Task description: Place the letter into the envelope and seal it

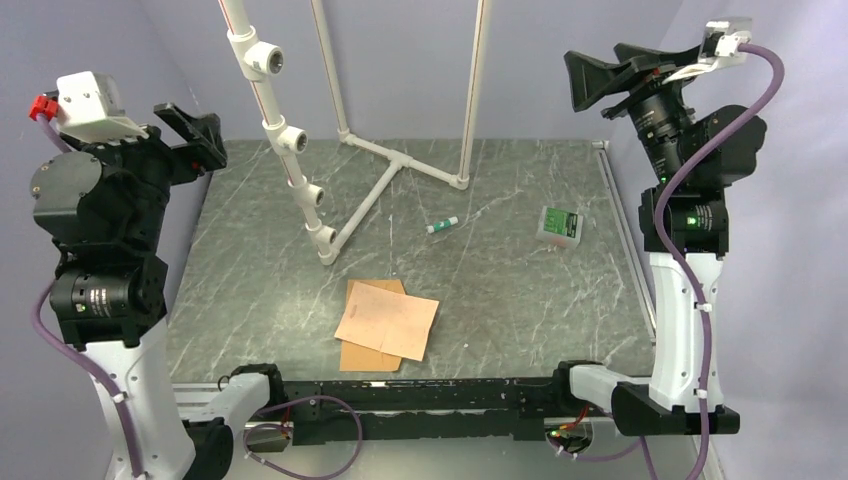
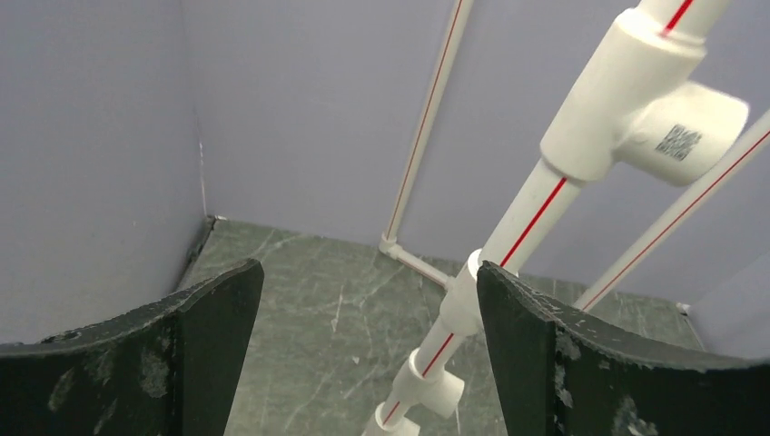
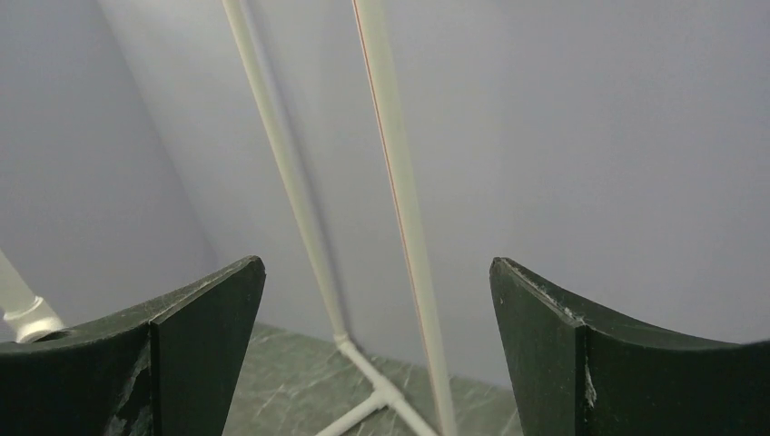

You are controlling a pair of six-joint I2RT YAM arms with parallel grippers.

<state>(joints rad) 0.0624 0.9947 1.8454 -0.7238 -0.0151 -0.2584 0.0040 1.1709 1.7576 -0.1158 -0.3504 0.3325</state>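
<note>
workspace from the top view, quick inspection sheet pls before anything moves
surface: grey marbled table with white veins
job's things: letter lies flat across the envelope, which shows at its far and near edges; flap state hidden
clutter: small white tube with green cap, small green-topped box, white pipe frame at the back
end effectors: left end effector and right end effector both open, raised, holding nothing
cables: purple cables run along both arms, away from the paper
surroundings: plain lilac walls, nothing else seen
</note>
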